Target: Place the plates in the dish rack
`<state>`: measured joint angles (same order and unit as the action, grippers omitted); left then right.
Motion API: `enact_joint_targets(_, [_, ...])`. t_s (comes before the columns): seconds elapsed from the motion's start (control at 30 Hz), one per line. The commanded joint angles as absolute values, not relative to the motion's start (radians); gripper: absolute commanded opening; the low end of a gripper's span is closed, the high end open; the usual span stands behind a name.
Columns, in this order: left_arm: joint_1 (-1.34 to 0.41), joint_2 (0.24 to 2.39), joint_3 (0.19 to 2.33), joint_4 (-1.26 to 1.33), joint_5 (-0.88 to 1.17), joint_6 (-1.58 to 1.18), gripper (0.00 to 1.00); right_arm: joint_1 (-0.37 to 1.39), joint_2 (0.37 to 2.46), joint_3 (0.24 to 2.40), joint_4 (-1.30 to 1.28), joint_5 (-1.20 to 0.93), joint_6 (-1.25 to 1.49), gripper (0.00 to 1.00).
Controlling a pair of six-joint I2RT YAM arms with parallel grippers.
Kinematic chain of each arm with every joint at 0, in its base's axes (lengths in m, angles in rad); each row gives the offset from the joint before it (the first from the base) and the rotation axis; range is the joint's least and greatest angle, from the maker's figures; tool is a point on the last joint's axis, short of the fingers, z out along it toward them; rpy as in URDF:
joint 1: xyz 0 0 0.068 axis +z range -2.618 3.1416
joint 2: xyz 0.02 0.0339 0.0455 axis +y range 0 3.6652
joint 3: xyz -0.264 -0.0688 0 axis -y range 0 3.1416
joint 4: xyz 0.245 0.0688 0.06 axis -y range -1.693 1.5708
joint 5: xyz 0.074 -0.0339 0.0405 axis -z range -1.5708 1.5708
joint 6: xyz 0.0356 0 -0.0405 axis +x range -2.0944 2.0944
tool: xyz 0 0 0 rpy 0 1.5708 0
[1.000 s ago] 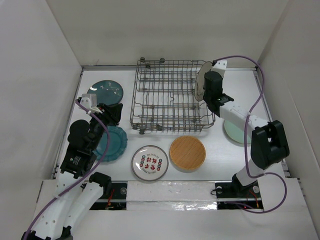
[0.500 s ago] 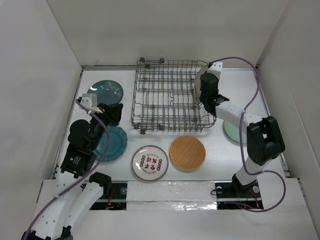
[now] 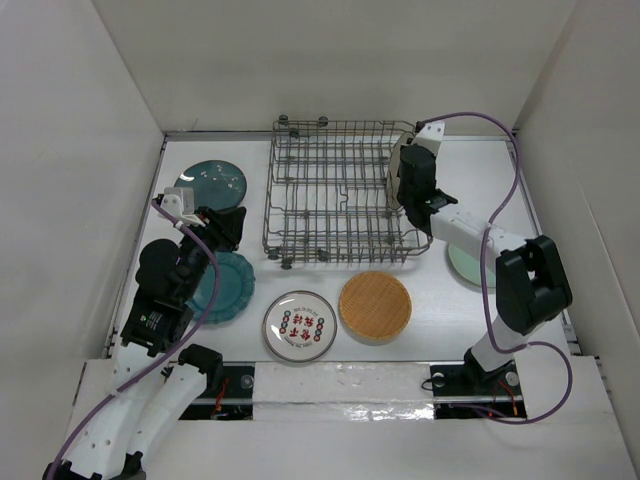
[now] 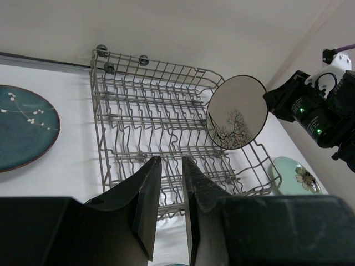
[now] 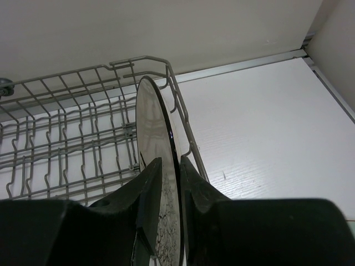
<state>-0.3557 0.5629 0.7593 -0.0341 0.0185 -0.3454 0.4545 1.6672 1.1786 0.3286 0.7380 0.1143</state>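
A beige-grey plate (image 4: 237, 112) stands on edge at the right end of the dish rack (image 3: 330, 190). It looks stiff, glazed and breakable, best taken by its top rim. The right hand (image 5: 169, 163) straddles that rim; whether it is gripping or has let go is unclear. Rack wire crowds the plate, with bare desk (image 5: 266, 122) to the right.

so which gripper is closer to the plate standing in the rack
Right. The right gripper straddles the plate at the right end of the rack; the left gripper hovers off its left side.
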Motion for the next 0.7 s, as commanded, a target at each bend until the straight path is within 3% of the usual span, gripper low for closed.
enact_joint_targets(0.0, [-0.353, 0.558, 0.749, 0.021, 0.031, -0.341, 0.19, 0.468, 1.612, 1.17, 0.364, 0.736, 0.144, 0.25])
enact_joint_targets(0.33, [-0.353, 0.557, 0.749, 0.023, 0.034, -0.341, 0.19, 0.488, 1.566, 1.151, 0.279, 0.706, 0.225, 0.26])
enact_joint_targets(0.37, [-0.353, 0.558, 0.747, 0.023, 0.034, -0.342, 0.19, 0.488, 1.565, 1.147, 0.27, 0.707, 0.233, 0.31])
enact_joint_targets(0.67, [-0.353, 0.555, 0.749, 0.021, 0.034, -0.342, 0.19, 0.488, 1.505, 1.147, 0.248, 0.69, 0.256, 0.35])
